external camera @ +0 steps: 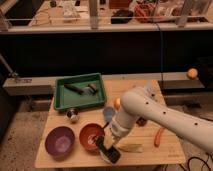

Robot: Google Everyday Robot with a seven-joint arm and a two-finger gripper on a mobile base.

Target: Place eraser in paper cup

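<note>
My gripper (pixel 108 148) hangs from the white arm (pixel 150 112) at the front of the wooden table (pixel 150 152). It is down at a white paper cup (pixel 103 155), just right of the red bowl (pixel 90 135). A dark block-like shape (pixel 113 153) sits at the gripper's tip over the cup. I cannot tell whether it is the eraser or part of the gripper. The cup is mostly hidden behind the gripper.
A purple bowl (pixel 60 141) sits front left. A green tray (pixel 80 92) with dark items stands at the back left. A small metal object (pixel 73 116), a light blue cup (pixel 108 113), a yellowish piece (pixel 131 147) and an orange carrot (pixel 159 136) lie around the arm.
</note>
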